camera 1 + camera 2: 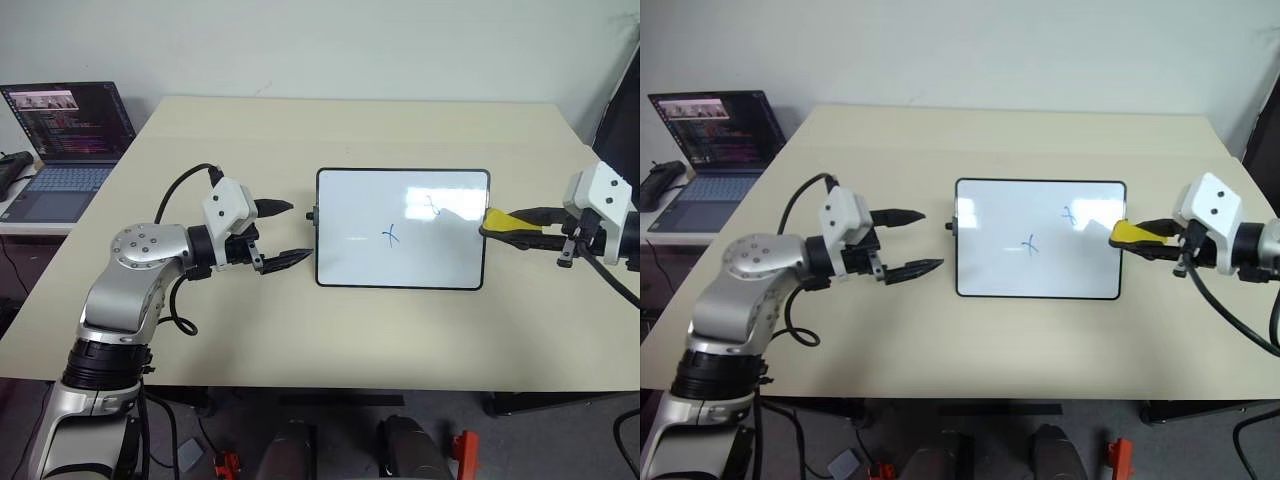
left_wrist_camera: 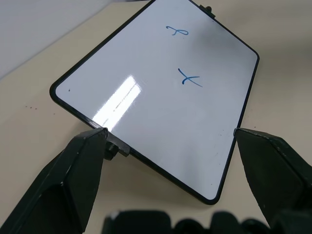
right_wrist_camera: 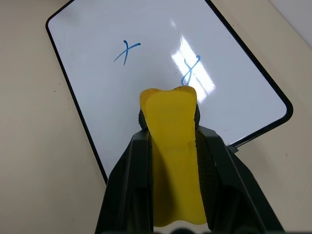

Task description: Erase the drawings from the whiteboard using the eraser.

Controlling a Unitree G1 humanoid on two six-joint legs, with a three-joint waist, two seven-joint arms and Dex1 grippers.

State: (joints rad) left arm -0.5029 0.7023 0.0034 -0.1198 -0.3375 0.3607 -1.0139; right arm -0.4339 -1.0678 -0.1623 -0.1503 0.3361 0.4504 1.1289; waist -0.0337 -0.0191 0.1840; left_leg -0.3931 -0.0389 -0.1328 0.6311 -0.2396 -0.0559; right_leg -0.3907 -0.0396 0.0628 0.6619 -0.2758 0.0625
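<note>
- We see the whiteboard [image 1: 402, 228] lying flat at the middle of the table [image 1: 350, 130]: glossy white, rounded corners, thin dark frame, small black knob on its left edge.
- Two drawings [image 1: 392, 235] show in thin blue marker: an x-like cross near the centre and a loop like an 8 toward the right edge.
- The eraser [image 1: 500, 221] is a bright yellow oblong block, soft-looking, squeezed at the sides.
- Our right gripper [image 1: 522, 224] pinches the eraser between its black fingers, reaching in from the right, eraser tip over the board's right edge near the loop.
- Our left gripper [image 1: 285, 234] sits just left of the board, jaws spread, nothing between them.
- A laptop [image 1: 62, 145] stands beyond the table's left side.
</note>
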